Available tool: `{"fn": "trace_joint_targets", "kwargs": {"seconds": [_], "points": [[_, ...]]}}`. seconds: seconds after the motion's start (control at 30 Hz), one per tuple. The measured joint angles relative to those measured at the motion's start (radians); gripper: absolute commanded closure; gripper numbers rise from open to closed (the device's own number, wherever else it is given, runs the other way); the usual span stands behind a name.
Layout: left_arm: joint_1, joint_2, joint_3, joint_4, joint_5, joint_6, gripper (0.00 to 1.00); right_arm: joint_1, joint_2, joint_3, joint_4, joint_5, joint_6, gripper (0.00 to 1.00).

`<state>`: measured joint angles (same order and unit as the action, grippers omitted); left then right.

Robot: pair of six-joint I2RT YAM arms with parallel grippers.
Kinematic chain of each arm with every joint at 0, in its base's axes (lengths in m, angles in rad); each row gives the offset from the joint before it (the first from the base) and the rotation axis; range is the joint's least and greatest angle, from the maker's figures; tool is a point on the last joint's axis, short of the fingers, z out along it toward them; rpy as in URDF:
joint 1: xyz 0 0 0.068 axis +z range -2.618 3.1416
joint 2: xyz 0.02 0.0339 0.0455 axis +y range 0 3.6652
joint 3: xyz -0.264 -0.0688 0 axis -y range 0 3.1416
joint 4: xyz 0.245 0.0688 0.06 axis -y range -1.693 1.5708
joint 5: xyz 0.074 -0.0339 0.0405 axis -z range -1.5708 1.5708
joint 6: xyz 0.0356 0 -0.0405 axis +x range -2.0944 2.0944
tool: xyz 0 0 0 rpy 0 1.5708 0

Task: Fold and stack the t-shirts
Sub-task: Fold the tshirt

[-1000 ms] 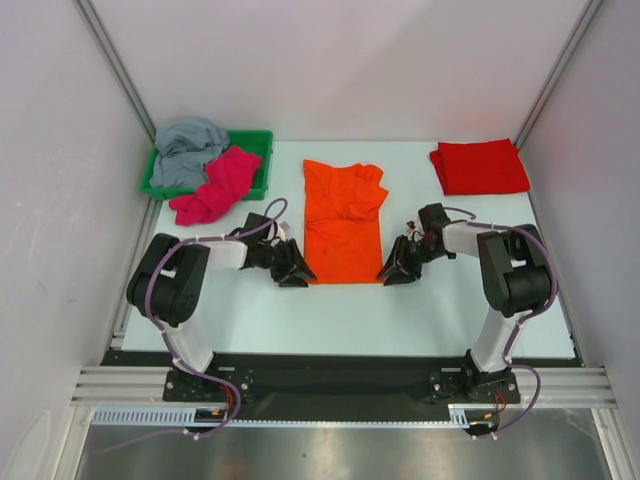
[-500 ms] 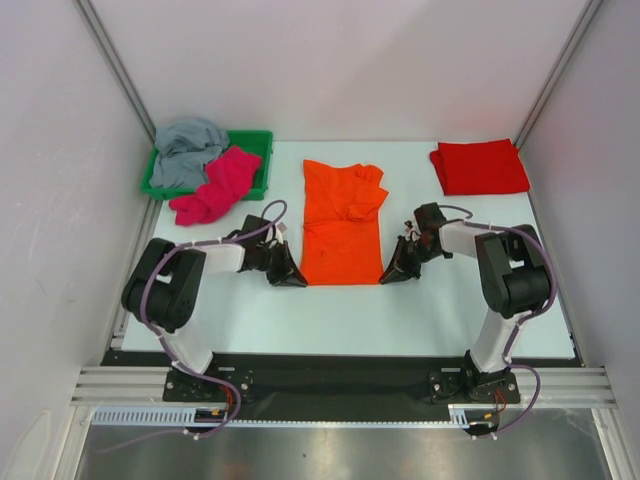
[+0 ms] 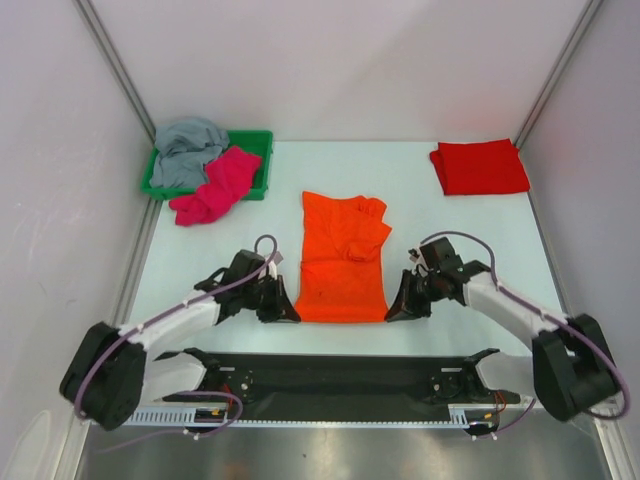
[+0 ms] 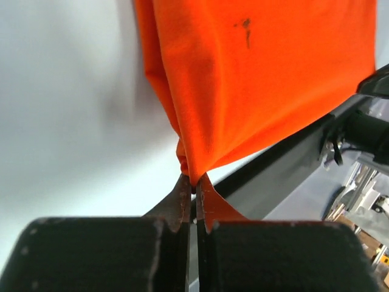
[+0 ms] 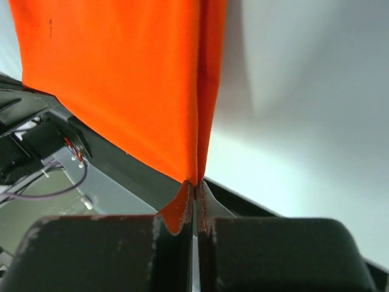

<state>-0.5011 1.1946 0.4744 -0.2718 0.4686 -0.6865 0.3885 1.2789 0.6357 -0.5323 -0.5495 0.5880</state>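
Observation:
An orange t-shirt (image 3: 342, 258) lies lengthwise in the middle of the table, its sleeves bunched at the far end. My left gripper (image 3: 290, 315) is shut on the shirt's near left corner, and the cloth (image 4: 255, 79) rises from its tips (image 4: 194, 185). My right gripper (image 3: 392, 312) is shut on the near right corner, where the cloth (image 5: 127, 79) is pinched at its tips (image 5: 196, 184). A folded red t-shirt (image 3: 480, 167) lies at the far right. A pink t-shirt (image 3: 215, 188) hangs over the tray's edge, and a grey t-shirt (image 3: 186, 148) is heaped in the tray.
A green tray (image 3: 258, 160) stands at the far left of the white table (image 3: 440, 225). The black base rail (image 3: 340, 375) runs along the near edge, right below the held hem. White walls close in both sides.
Both grippers have shut on the orange shirt's near corners and pulled toward the near edge. The shirt has slid nearer with them and its hem now lies close to the table's front.

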Motion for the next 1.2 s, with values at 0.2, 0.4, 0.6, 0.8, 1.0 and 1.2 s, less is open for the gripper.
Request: {"fn": "trace_joint_targets", "kwargs": {"seconds": [0.2, 0.4, 0.6, 0.8, 1.0, 1.2], "points": [[-0.121, -0.215, -0.018, -0.141, -0.049, -0.056, 1.0, 0.089, -0.266, -0.071, -0.124, 0.026, 0.093, 1.0], [-0.132, -0.193, 0.166, -0.314, -0.093, -0.025, 1.0, 0.097, -0.342, 0.013, -0.235, 0.061, 0.144, 1.0], [-0.071, 0.041, 0.463, -0.418, -0.148, 0.107, 1.0, 0.084, -0.169, 0.224, -0.284, 0.132, 0.132, 1.0], [0.073, 0.257, 0.692, -0.468, -0.145, 0.233, 1.0, 0.006, 0.141, 0.534, -0.277, 0.17, 0.069, 1.0], [0.122, 0.532, 0.946, -0.492, -0.126, 0.325, 1.0, -0.068, 0.432, 0.81, -0.28, 0.186, -0.008, 1.0], [0.134, 0.706, 1.149, -0.519, -0.112, 0.358, 1.0, -0.109, 0.607, 0.96, -0.31, 0.187, -0.048, 1.0]]}}
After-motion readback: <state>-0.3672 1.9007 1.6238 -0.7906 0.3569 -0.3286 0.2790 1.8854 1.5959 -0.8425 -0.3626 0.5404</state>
